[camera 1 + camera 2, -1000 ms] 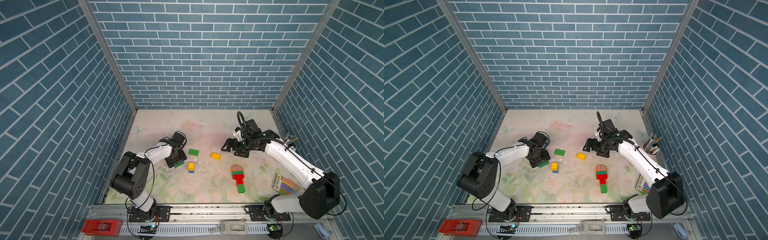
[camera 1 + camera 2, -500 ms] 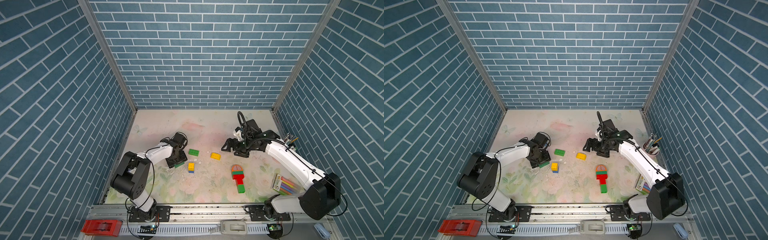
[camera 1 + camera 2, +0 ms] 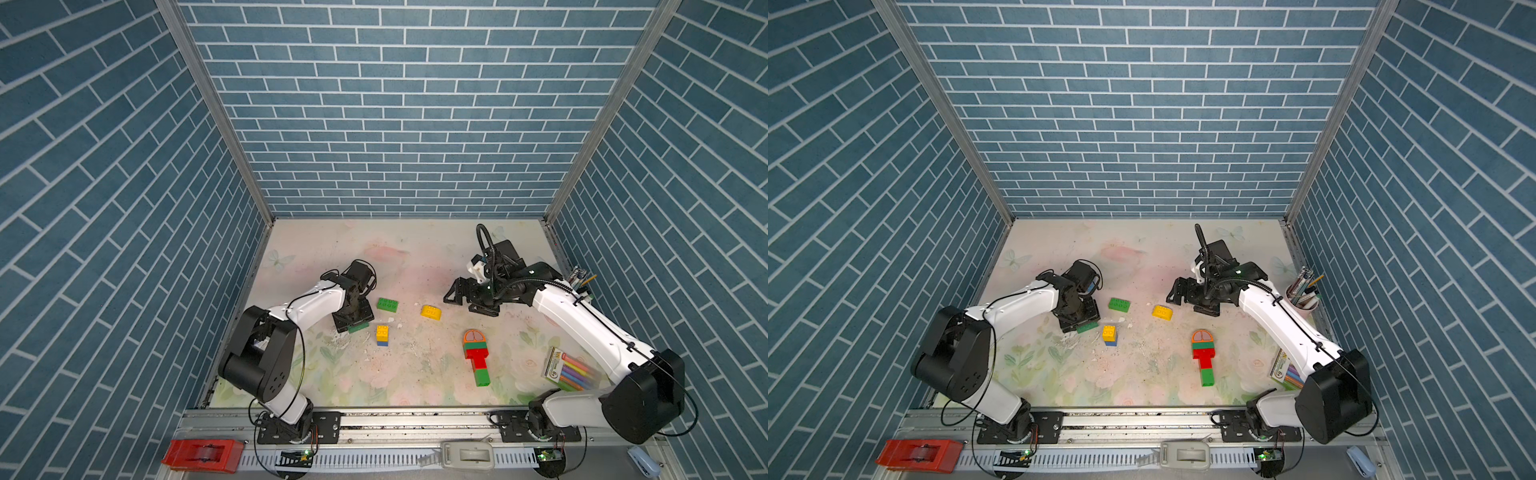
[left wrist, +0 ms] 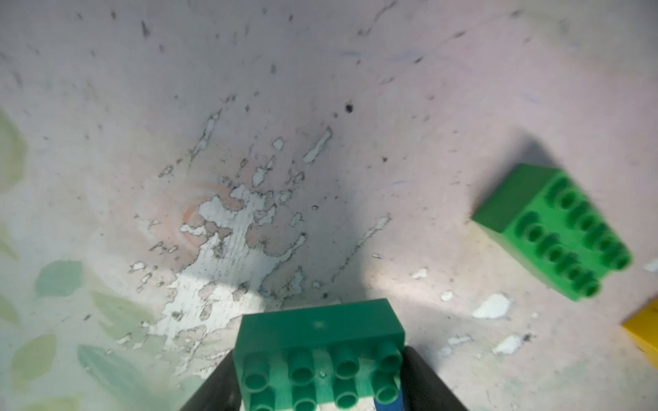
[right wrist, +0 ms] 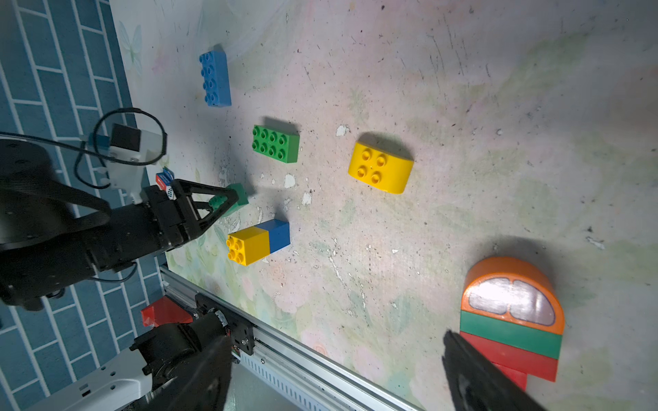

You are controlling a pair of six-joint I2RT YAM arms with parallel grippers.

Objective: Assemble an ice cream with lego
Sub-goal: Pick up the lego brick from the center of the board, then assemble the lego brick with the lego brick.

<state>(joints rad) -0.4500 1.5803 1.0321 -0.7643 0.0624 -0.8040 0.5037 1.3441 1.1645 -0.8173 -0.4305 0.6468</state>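
Left gripper (image 3: 353, 323) narrowed, pinching dark green brick (image 4: 320, 331), arm bent low, right gripper (image 3: 468, 302) spread

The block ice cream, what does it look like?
The ice cream is plastic blocks joined in a row: an orange round top with a silvery sticker, a thin green layer, a wide red block, a narrower red one, a green end. It lies flat on the flowery table, touching nothing else.

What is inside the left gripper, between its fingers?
A dark green brick sits between the left gripper's fingers, which touch both its sides. The brick's underside and the table beneath are covered.
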